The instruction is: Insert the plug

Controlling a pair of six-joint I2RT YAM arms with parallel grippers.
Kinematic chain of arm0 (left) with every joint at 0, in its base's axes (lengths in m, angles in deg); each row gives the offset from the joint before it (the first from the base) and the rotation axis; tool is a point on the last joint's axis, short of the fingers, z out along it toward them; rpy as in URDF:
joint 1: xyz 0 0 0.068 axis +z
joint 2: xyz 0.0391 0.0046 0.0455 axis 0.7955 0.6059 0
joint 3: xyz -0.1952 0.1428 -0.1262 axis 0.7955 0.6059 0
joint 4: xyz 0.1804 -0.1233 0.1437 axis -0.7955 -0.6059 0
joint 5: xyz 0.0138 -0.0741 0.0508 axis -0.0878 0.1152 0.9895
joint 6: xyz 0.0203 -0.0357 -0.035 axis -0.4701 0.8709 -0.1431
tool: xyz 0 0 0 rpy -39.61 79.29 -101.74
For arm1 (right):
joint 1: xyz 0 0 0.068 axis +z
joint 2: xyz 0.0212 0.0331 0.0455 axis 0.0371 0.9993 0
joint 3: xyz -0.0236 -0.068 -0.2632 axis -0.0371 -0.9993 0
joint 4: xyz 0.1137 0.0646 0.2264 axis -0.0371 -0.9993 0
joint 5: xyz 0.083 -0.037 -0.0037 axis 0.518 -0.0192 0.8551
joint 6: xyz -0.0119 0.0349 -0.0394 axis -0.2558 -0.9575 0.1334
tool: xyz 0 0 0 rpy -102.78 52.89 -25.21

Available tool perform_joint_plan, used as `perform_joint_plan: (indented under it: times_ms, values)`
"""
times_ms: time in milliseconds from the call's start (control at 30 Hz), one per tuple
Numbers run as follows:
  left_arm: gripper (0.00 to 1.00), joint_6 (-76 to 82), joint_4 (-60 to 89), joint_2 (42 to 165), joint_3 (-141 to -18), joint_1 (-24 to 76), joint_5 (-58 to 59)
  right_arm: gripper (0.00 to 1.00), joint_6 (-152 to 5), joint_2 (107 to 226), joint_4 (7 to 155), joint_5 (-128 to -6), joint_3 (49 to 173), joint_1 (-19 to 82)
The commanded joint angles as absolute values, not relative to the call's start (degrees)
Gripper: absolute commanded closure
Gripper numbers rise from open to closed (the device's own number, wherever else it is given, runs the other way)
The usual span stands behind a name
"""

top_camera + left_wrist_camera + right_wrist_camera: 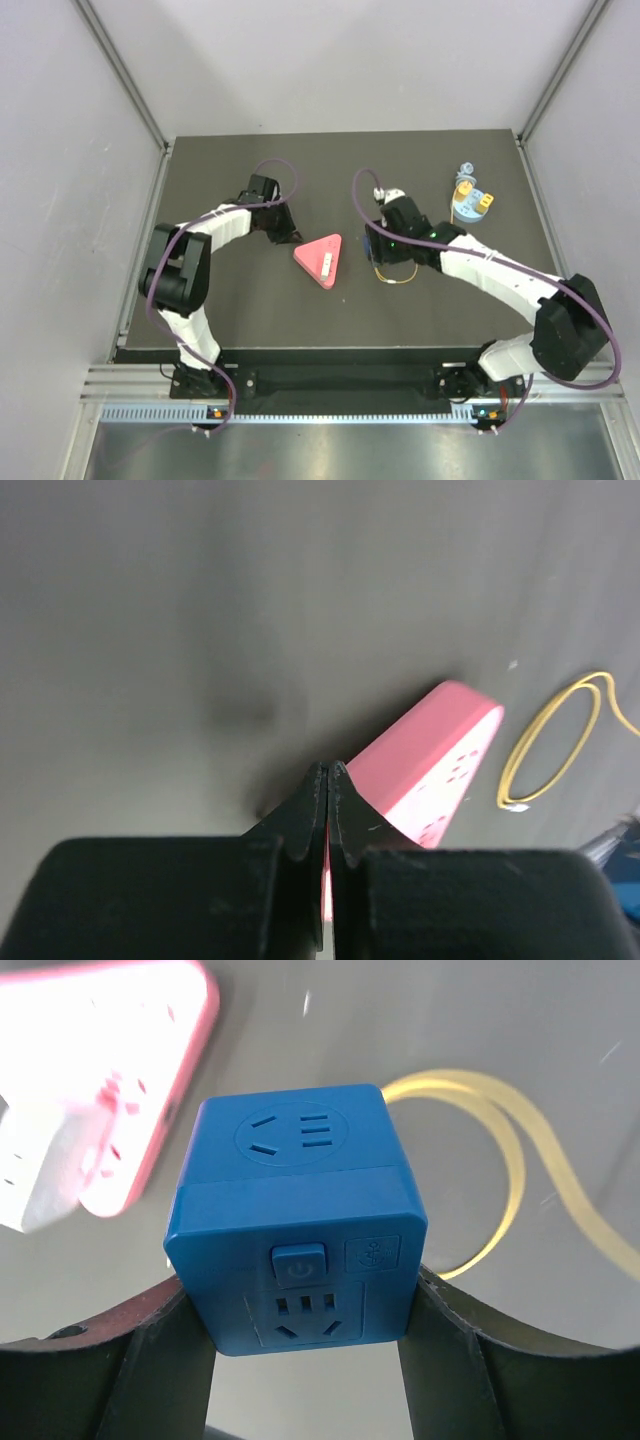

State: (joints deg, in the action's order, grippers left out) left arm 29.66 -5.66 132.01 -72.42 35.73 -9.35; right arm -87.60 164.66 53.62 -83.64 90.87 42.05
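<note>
- L gripper (328, 772): fingers pressed tight together, nothing between them. Tips sit at one corner of the pink triangular socket strip (428, 760); contact w/ it can't be told.
- R gripper (300, 1325): jaws part-spread, pinching a blue socket cube (295, 1190) by its two opposite sides. Cube is held off the table, w/ its power button and one outlet toward the wrist cam.
- Pink strip lies flat on the dark table (250, 310), approx. mid-table, between the two grippers.
- Plug: block itself not made out in any view. Its thin yellow cable (555, 735) lies looped on the table just beside the R gripper, under and behind the cube, apart from the pink strip.
- Far R of table: small blue round base (470, 205) w/ yellow blocks on it, w/ the yellow cable running up to it.
</note>
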Motion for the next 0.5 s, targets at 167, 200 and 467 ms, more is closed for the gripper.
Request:
perform_joint_plan:
  times_ms: [167,200,467]
  values:
    - [1.00,31.92,-0.27,140.87,-85.09,33.10,-16.11,1.00,-70.65,167.41,52.71,-72.37,102.22,32.99]
    - [1.00,31.22,-2.56,141.40,-86.69,33.19,-14.55,1.00,-69.60,168.64,54.82,-71.58,102.57,32.72]
    - [1.00,21.64,-18.30,132.45,-88.22,34.51,3.38,1.00,-63.97,185.93,62.58,-61.48,113.72,32.01]
